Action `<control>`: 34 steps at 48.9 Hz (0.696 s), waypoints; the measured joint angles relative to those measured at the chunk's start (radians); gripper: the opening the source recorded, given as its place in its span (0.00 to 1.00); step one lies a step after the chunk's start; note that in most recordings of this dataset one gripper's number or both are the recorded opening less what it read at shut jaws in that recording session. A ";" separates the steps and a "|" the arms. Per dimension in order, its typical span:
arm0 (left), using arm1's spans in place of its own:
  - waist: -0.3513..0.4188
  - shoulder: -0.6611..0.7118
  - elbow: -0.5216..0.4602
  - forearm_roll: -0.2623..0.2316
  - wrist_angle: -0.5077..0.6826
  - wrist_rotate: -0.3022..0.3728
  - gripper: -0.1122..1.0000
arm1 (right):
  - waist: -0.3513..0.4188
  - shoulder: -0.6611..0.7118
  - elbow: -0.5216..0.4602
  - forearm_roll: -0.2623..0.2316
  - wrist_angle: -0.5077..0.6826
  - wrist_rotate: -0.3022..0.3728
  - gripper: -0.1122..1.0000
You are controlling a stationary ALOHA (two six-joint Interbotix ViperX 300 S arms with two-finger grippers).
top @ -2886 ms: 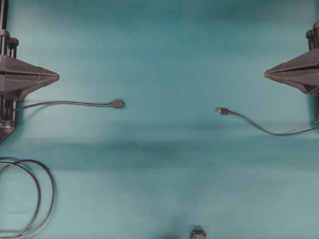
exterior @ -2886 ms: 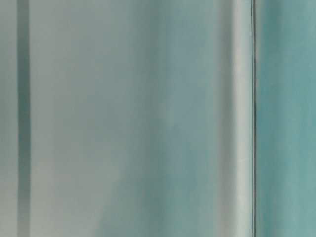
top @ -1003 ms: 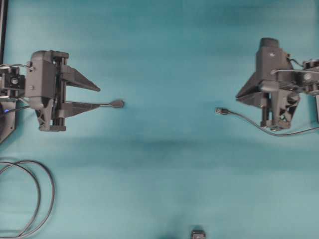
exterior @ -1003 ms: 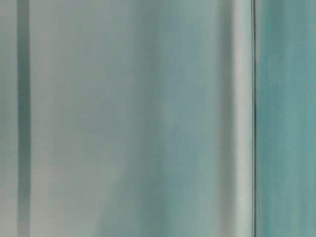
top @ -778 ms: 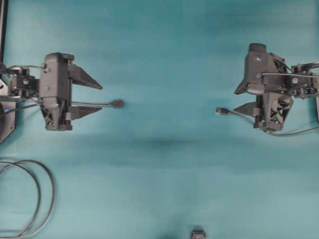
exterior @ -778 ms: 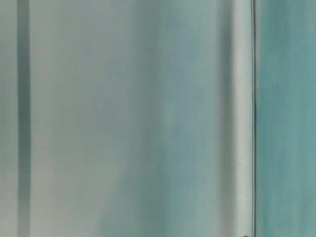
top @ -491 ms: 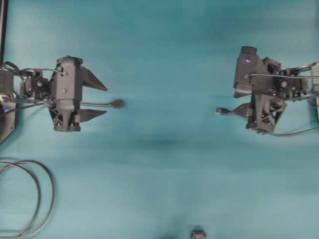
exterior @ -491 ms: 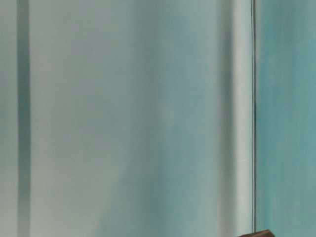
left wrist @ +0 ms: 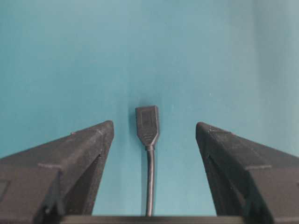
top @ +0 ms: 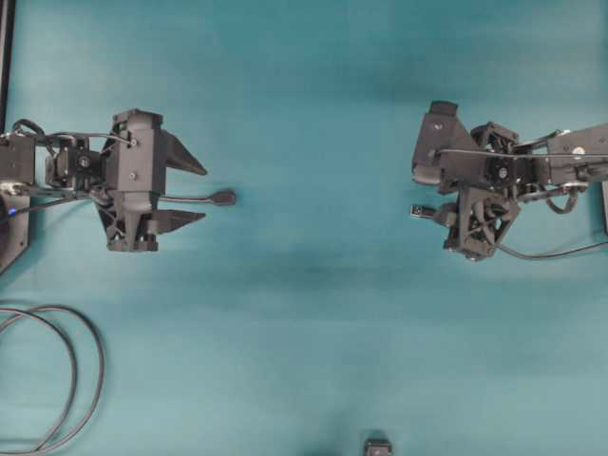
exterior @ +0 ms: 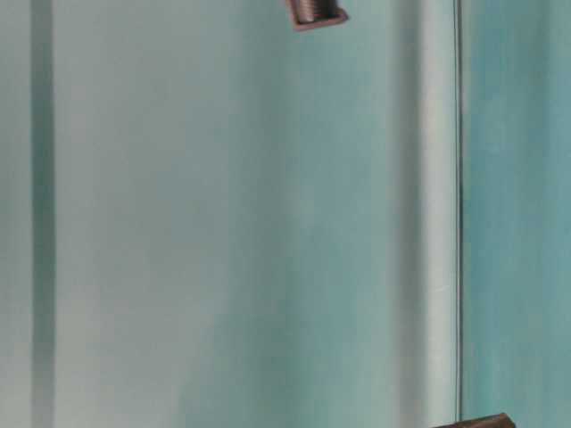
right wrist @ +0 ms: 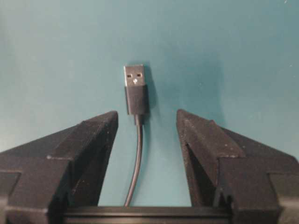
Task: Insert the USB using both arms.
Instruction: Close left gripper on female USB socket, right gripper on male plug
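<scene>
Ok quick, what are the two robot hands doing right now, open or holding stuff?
Left tool: open, holding nothing; the dark socket lies between its fingers.
Right tool: open, holding nothing; the USB lies just ahead between its fingers.

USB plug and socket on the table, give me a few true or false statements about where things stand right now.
1. The USB lies on the table between the open right gripper fingers. True.
2. The left gripper is shut on the socket. False: its jaws stand open on either side, touching nothing.
3. The USB and socket are already joined. False: in the overhead view they lie far apart.
4. A cable coil lies at the left edge of the overhead view. True.
5. The USB's metal tip points away from the right wrist camera. True.
</scene>
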 measured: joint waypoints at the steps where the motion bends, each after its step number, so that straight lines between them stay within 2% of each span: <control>1: 0.002 0.000 0.000 0.000 0.000 0.000 0.82 | 0.002 0.003 0.000 -0.002 -0.002 0.000 0.60; 20: 0.002 0.006 0.000 0.000 0.002 0.011 0.82 | 0.020 0.031 -0.014 -0.014 0.000 0.002 0.60; 34: 0.002 0.035 0.002 0.000 0.000 0.011 0.82 | 0.020 0.081 -0.035 -0.014 0.000 0.002 0.52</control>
